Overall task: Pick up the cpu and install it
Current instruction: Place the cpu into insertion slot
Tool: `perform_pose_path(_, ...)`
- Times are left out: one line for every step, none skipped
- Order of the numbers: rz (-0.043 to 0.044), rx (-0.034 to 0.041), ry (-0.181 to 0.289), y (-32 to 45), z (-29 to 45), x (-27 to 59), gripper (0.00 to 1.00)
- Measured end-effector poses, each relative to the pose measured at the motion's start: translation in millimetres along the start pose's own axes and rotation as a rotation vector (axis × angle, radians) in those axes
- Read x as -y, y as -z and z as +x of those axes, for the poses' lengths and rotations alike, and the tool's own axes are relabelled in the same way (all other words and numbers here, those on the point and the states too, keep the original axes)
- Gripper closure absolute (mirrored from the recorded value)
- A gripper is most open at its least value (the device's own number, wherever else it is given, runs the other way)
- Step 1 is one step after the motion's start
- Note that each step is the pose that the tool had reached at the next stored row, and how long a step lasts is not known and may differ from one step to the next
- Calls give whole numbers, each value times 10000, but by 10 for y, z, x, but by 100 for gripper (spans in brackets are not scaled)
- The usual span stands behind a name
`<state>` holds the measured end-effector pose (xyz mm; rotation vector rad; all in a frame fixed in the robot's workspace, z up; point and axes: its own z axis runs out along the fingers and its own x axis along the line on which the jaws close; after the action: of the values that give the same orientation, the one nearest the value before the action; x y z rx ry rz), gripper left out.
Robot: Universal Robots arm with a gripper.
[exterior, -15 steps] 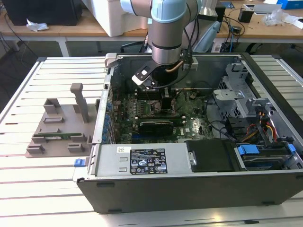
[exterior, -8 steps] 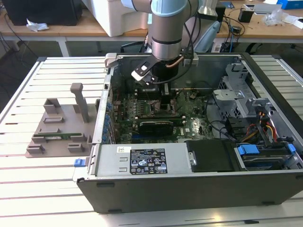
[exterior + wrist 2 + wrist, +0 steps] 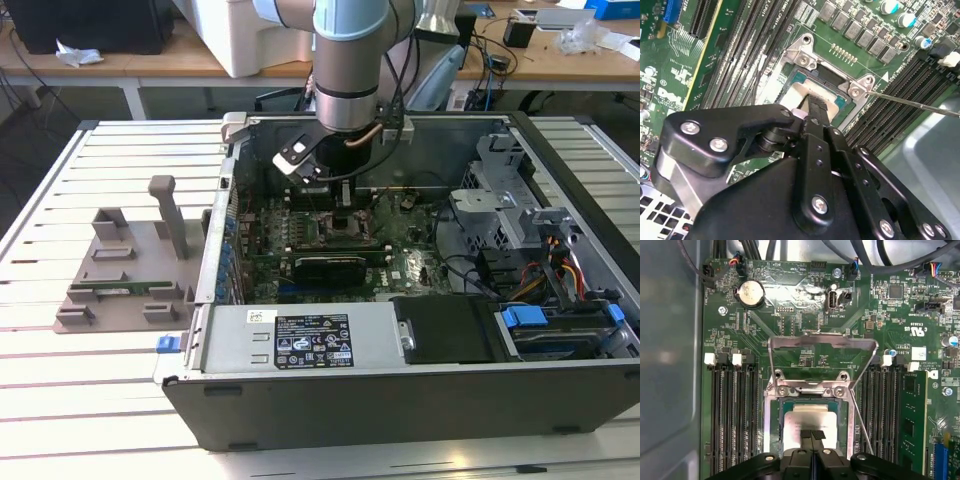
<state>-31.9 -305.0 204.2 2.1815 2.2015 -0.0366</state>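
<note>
The cpu [image 3: 807,416], a silvery square chip, lies flat in the motherboard's socket [image 3: 771,410], whose load plate [image 3: 822,341] is swung up open. In the second wrist view the cpu [image 3: 801,93] shows as a pale patch inside the metal socket frame [image 3: 807,56]. My gripper [image 3: 811,436] hangs right over the chip's near half, its two black fingers pressed together with nothing between them. I cannot tell whether the tips touch the chip's top. In the exterior view the gripper [image 3: 338,192] reaches down into the open computer case over the socket [image 3: 350,226].
A thin socket lever [image 3: 860,421] stands out beside the frame. Memory slots [image 3: 732,415] flank the socket, and a green memory stick [image 3: 912,415] stands in one. A grey plastic tray [image 3: 125,272] lies outside the case [image 3: 400,400]. Drive cages and cables [image 3: 540,250] fill the exterior view's right.
</note>
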Motion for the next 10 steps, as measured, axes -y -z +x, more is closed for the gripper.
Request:
perform_pose_path(12,2,2,-9,0,-5,89)
perform_pose_path(22,1,-1,-19,0,-28,89)
perform_pose_path(36,-7,2,-26,1,-64,89)
perform_pose_path(62,-1,3,-28,-1,-106,89)
perform_pose_path(79,9,3,-27,-4,-133,89)
perform_pose_path(84,12,5,-25,-8,-169,89)
perform_pose_path(79,7,5,-15,-4,-179,89)
perform_pose_path(64,-16,5,-1,1,-185,89)
perform_pose_path(66,-19,3,69,-2,-186,89)
perform_pose_path(68,-15,2,136,-6,-187,89)
